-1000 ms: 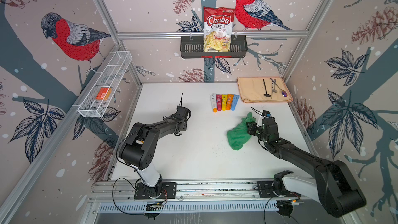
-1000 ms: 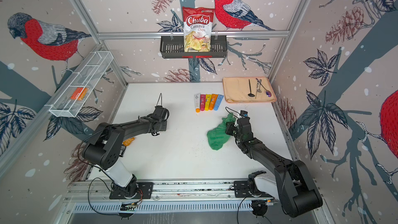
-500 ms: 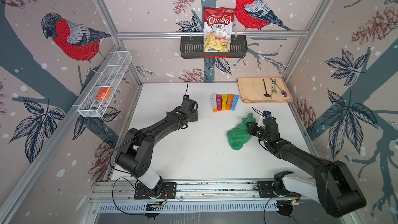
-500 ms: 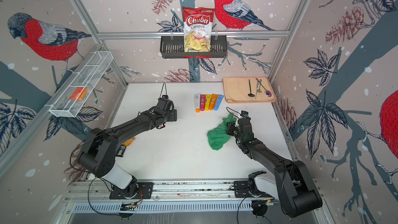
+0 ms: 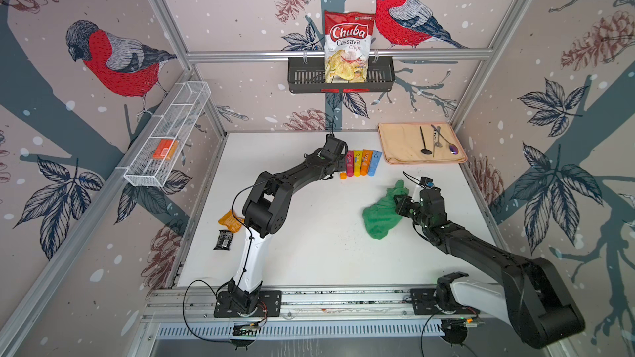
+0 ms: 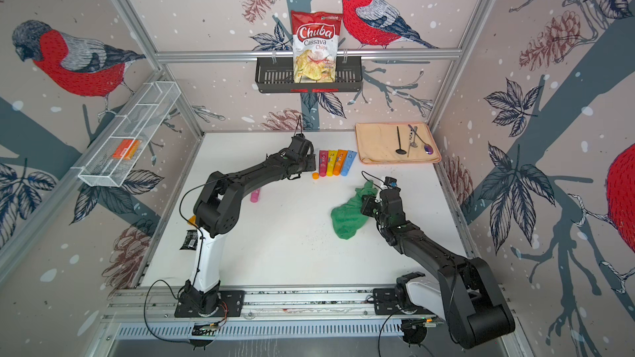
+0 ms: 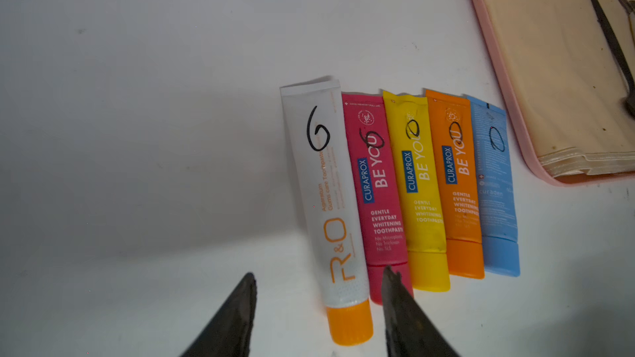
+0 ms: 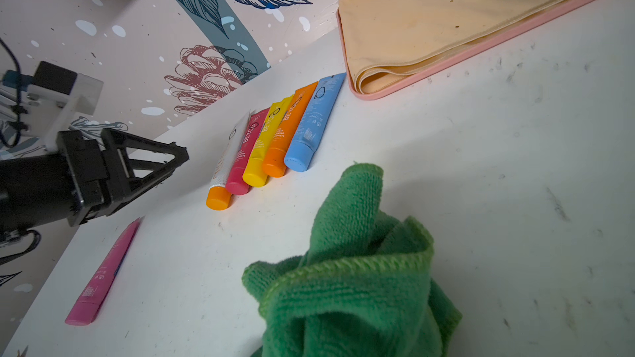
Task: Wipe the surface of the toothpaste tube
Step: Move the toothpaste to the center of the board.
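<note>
Bird and pine cone pictures cover the walls around a white tabletop point(image 5: 309, 252). Five toothpaste tubes point(image 5: 360, 163) lie side by side in a neat row near the back. They are just beside a pink tray point(image 8: 369, 96) with a folded yellow cloth in it. The row goes white tube point(image 7: 323, 194), red, yellow, orange, blue, and all the caps point toward the robot.

The left arm reaches out to the white tube at the end of the row. The left fingers point(image 7: 240, 310) are spread apart and hold nothing. In the left wrist view the orange cap point(image 7: 350, 324) of the white tube sits between the two fingers. I cannot tell if they touch it. One more pink tube point(image 6: 255, 195) lies alone under the left arm, apart from the row.

The right fingers point(image 5: 401, 201) are squeezed tight on a green cloth point(image 5: 379, 216). The cloth is bunched up and rests on the tabletop, near the blue end of the row.
</note>
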### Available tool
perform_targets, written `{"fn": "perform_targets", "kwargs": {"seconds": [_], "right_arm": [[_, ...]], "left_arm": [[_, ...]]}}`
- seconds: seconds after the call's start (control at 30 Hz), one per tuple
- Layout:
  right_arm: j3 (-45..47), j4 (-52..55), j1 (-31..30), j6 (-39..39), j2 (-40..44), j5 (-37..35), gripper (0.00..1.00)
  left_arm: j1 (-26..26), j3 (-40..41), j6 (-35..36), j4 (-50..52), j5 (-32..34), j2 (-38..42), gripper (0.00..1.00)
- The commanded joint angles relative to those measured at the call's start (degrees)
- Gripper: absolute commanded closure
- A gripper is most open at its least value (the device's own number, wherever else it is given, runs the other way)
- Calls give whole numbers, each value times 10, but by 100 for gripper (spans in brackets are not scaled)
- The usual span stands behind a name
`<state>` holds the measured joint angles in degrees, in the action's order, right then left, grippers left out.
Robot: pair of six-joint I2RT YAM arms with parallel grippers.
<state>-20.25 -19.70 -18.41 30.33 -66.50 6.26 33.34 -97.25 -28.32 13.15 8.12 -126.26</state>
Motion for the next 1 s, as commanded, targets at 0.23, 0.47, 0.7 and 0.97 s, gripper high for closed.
{"fn": "perform_targets", "kwargs": {"seconds": [0.23,0.47,0.7,0.97], "right_arm": [[-8,-21,-4,5,-7,3,86],[-10,-20,-4,5,-10,3,86],[-12,-20,-4,4,-13,4,86],[-12,-20,-5,3,-12,4,86]], "left_arm": [[20,-53,-3,51,9,-52,45],[26,-46,-2,58,14,-64,48],[26,-27,6,50,12,-58,54],[26,10,13,30,21,-38,74]]}}
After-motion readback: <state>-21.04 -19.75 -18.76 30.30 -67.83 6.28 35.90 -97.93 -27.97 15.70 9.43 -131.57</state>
